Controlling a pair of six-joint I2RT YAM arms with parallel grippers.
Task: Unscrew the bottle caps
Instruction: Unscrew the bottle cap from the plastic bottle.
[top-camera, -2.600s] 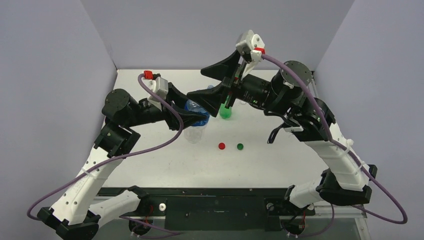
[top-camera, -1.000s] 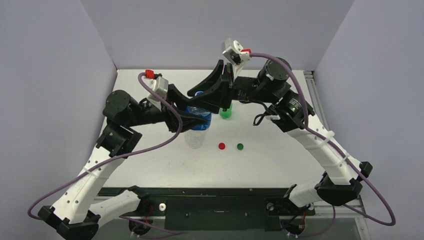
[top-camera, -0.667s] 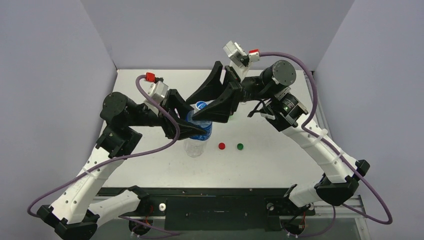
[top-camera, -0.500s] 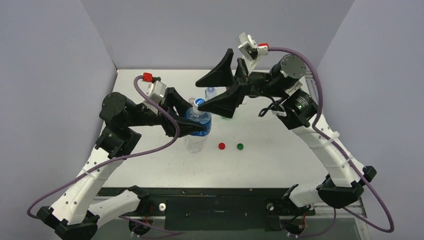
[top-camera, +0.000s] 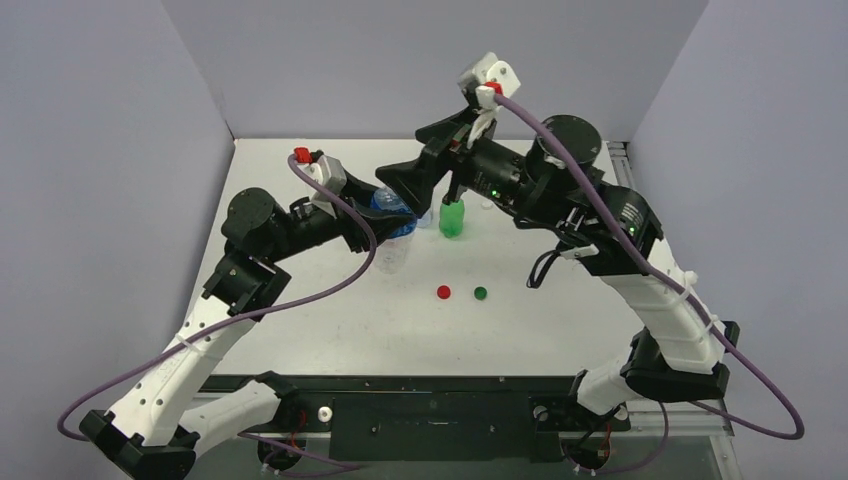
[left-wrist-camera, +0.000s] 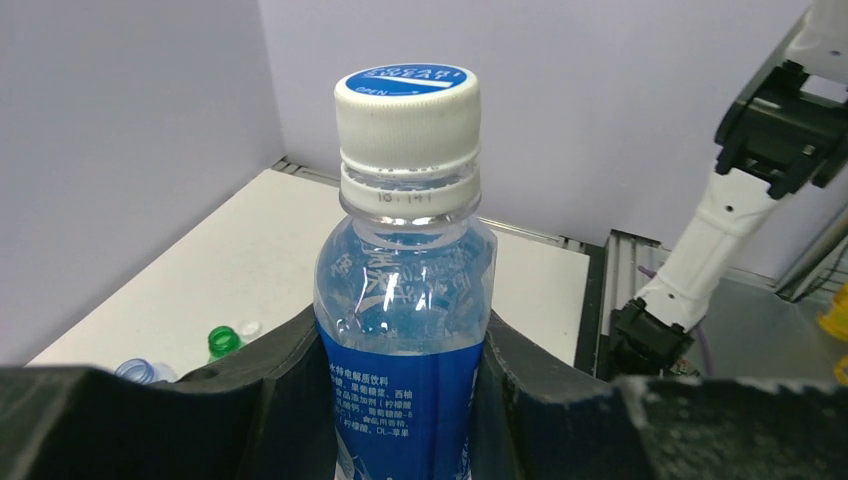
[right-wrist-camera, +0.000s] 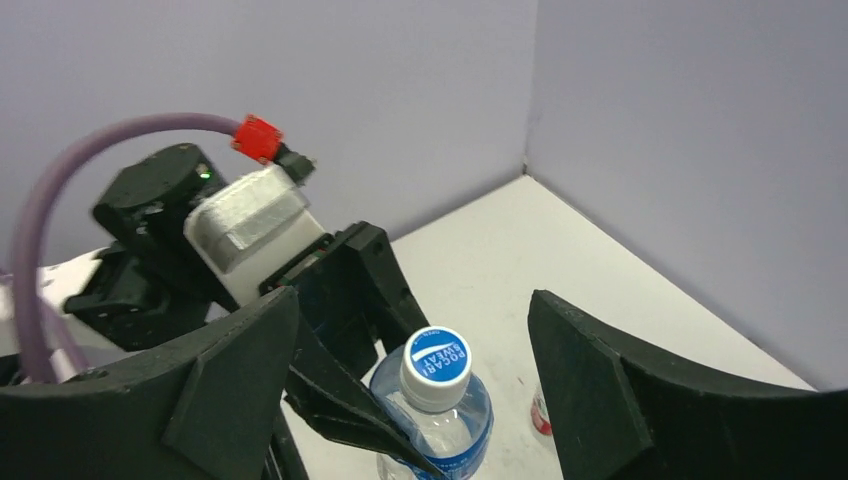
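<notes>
Bottle (left-wrist-camera: 405, 290) in L tool (left-wrist-camera: 400, 352) – cap (left-wrist-camera: 407, 100) under R tool (right-wrist-camera: 412, 302)

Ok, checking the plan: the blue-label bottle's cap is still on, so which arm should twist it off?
Right. The right gripper hangs open over the cap, while the left gripper is shut on the bottle, steadying it.

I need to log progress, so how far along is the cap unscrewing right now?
Done: the red cap and green cap lie loose on the table, and the green bottle stands open. In hand: the left hand grips the blue-label bottle, blue-topped cap still on, with the right hand open above it. Left: that cap; whether any other remains I cannot tell.
</notes>
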